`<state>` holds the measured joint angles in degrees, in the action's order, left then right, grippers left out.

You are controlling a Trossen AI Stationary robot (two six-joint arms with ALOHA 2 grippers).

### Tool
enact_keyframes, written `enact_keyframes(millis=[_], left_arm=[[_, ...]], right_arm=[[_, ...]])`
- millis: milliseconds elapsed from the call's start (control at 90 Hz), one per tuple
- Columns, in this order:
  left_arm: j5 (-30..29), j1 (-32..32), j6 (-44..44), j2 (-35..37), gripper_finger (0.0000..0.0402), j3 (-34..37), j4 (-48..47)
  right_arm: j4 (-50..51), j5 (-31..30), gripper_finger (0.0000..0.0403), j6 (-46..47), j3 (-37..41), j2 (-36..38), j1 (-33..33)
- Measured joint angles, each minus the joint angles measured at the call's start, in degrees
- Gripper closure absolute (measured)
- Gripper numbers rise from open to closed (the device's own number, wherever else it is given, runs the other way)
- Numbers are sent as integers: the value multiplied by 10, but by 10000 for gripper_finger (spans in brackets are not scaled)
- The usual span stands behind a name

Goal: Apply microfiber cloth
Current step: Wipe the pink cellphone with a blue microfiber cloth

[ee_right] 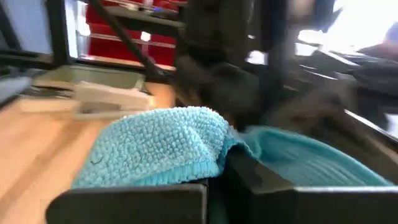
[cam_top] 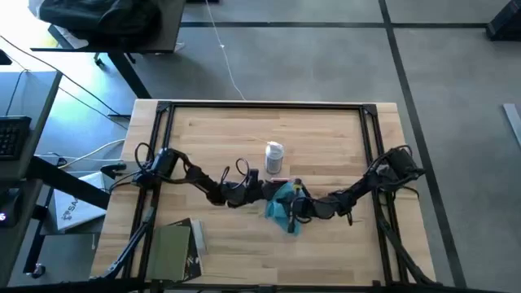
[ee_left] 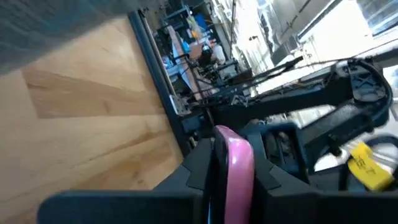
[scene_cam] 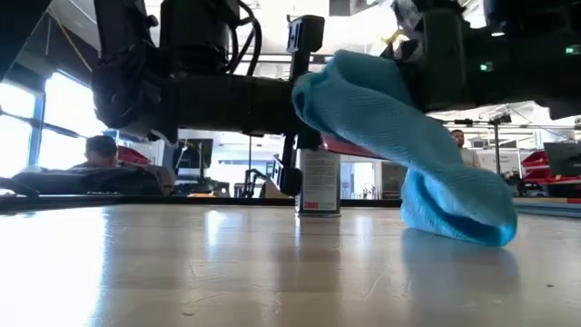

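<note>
The microfiber cloth (cam_top: pixel 279 210), turquoise and bunched, is near the table's middle with my right gripper (cam_top: pixel 293 203) shut on it. The low view shows the microfiber cloth (scene_cam: pixel 408 145) draped downward, its lower end on the table. Just left of it, my left gripper (cam_top: pixel 260 192) is shut on a small pink object (ee_left: pixel 235 171). A small white bottle (cam_top: pixel 274 156) stands upright on its base just beyond both grippers. My left gripper pinches the pink object (ee_left: pixel 231 186) between its two fingers, and its rounded end sticks out past the fingertips; it is lifted off the table. My right gripper pinches a bunched fold of the cloth (ee_right: pixel 186 168) between its two fingers, coming in from the table's right. The cloth spills out ahead of the fingers and sags, with its lower end (scene_cam: pixel 463 222) on the table.
A black frame (cam_top: pixel 260 106) runs around the tabletop's edges. A flat olive box (cam_top: pixel 175 248) lies at the near left. The white bottle (scene_cam: pixel 318 182) stands close behind the cloth. Bare wood lies toward the far and near right.
</note>
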<state>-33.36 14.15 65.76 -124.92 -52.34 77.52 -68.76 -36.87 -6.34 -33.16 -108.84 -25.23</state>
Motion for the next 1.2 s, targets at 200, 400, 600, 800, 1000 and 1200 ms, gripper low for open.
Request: enact_keyframes(millis=[200, 400, 600, 800, 1000, 1200], left_arm=[[1, 0, 2, 0, 376, -1, 2], [1, 1, 5, 0, 376, -2, 4], [-23, 3, 5, 1, 376, -2, -1], [-69, 0, 17, 1, 376, -2, -16], [-77, -5, 17, 1, 376, -2, -4], [-94, -6, 40, 1, 376, -2, 1]], right_arm=[[3, -103, 403, -1, 66, 62, -22], [8, -98, 403, -3, 91, 107, -22], [79, -35, 403, 17, 45, 103, -7], [247, -21, 403, 63, -33, 102, 10], [243, 6, 403, 64, -53, 80, 10], [199, 49, 403, 80, -53, 45, 3]])
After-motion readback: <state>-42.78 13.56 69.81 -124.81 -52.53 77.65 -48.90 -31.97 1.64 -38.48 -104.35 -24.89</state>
